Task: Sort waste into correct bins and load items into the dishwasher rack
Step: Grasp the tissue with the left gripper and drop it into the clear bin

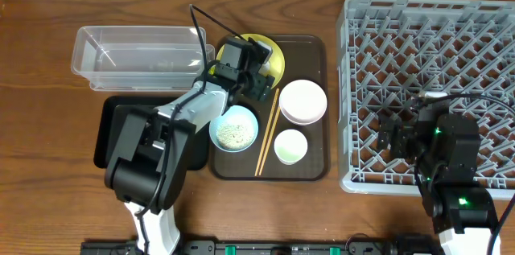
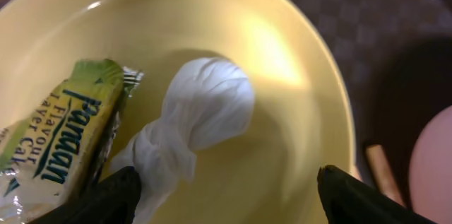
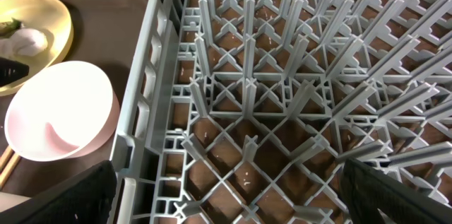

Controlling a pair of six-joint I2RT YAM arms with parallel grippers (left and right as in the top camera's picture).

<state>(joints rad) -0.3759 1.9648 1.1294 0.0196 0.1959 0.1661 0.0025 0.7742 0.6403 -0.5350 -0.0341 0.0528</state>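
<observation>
My left gripper (image 1: 251,68) hangs open low over the round yellow plate (image 2: 282,47). On the plate lie a yellow-green wrapper (image 2: 60,136) and a knotted white tissue (image 2: 205,107); the tissue's tail touches my left fingertip (image 2: 116,196). The light blue bowl (image 1: 234,129) holds rice scraps. The white bowl (image 1: 302,100), small white cup (image 1: 290,146) and chopsticks (image 1: 266,134) sit on the brown tray. My right gripper (image 3: 229,196) stands open and empty above the grey dishwasher rack (image 3: 282,75), near its left wall.
A clear tub (image 1: 137,54) stands at the back left, with a shallow black tray (image 1: 109,126) in front of it, partly under my left arm. The brown serving tray (image 1: 314,166) lies between them and the rack (image 1: 483,46).
</observation>
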